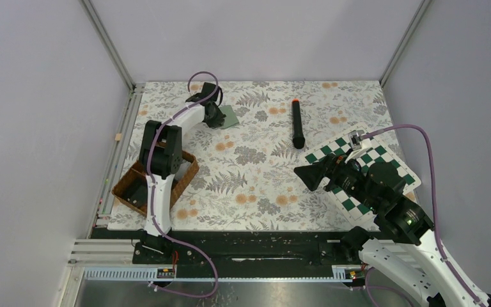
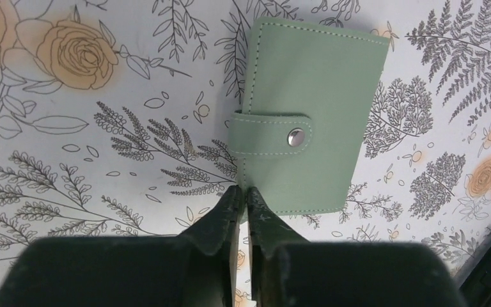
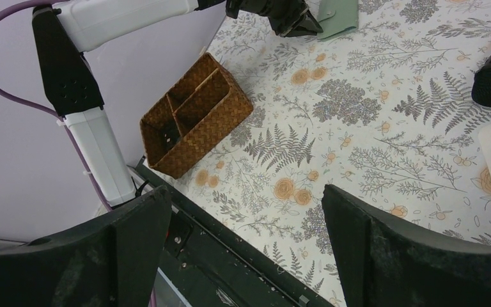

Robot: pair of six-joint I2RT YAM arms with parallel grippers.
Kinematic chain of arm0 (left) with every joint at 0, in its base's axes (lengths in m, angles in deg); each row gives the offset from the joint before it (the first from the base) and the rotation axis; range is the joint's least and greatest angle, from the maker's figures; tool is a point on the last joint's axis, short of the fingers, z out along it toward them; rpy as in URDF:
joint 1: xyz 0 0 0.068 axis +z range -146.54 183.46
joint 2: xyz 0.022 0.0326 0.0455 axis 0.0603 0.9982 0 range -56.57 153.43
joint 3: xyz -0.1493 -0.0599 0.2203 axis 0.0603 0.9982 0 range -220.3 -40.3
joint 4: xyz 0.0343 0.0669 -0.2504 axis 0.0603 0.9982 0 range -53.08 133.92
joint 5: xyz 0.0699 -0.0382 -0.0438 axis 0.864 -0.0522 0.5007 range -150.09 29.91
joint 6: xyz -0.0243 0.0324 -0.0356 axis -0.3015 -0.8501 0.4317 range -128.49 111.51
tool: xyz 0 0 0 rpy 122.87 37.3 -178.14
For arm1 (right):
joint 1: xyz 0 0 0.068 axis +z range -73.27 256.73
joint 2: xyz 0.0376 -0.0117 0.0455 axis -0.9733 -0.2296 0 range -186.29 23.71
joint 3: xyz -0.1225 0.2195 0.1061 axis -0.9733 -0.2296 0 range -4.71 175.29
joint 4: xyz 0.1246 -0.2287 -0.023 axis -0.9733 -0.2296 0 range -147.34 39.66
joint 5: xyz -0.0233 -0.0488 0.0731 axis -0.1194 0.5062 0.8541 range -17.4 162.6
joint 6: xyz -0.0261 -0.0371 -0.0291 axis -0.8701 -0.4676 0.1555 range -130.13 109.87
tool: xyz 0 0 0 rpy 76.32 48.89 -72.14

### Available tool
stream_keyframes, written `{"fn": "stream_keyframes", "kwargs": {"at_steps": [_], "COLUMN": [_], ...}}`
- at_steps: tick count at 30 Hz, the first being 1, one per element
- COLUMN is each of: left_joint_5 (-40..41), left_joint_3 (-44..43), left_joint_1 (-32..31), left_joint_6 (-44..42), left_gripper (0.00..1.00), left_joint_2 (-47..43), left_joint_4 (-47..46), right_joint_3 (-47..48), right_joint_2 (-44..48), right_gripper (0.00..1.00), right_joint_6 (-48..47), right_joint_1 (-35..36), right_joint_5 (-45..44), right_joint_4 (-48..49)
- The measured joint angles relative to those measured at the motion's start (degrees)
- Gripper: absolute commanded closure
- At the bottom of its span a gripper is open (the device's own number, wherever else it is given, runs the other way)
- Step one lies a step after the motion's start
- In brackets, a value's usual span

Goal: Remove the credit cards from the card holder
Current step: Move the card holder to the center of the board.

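The card holder is a sage-green wallet lying closed on the floral cloth at the back left, its snap tab fastened. It also shows in the top view and the right wrist view. No credit cards show. My left gripper is shut, its tips over the wallet's near left corner; I cannot tell whether they touch it. It shows in the top view. My right gripper is wide open and empty, held above the cloth front right.
A brown divided wicker tray sits at the front left beside the left arm, also in the right wrist view. A black stick with a red tip lies at the back centre. A green-and-white chessboard lies under the right arm.
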Motion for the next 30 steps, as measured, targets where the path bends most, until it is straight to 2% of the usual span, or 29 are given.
{"fn": "stream_keyframes", "kwargs": {"at_steps": [9, 17, 23, 30], "left_joint_5": [-3.4, -5.7, -5.9, -4.1], "left_joint_3": [2.1, 13.7, 32.3, 47.4], "left_joint_1": [0.6, -2.8, -13.7, -29.1], "left_joint_6": [-0.3, -0.8, 0.3, 3.0], "left_gripper": [1.0, 1.0, 1.0, 1.0], "left_joint_2": [-0.7, -8.1, -22.1, -35.0], "left_joint_4": [-2.4, -5.4, -6.6, -6.2], "right_joint_3": [0.0, -0.4, -2.6, -7.2], "right_joint_2": [0.0, 0.0, 0.2, 1.3], "right_gripper": [0.07, 0.07, 0.07, 0.09], "right_joint_6": [0.1, 0.0, -1.1, -1.5], "right_joint_1": [0.0, 0.0, 0.0, 0.0], "right_joint_5": [-1.1, -5.0, -7.4, -7.2], "right_joint_4": [-1.1, -3.1, -5.0, -7.1]}}
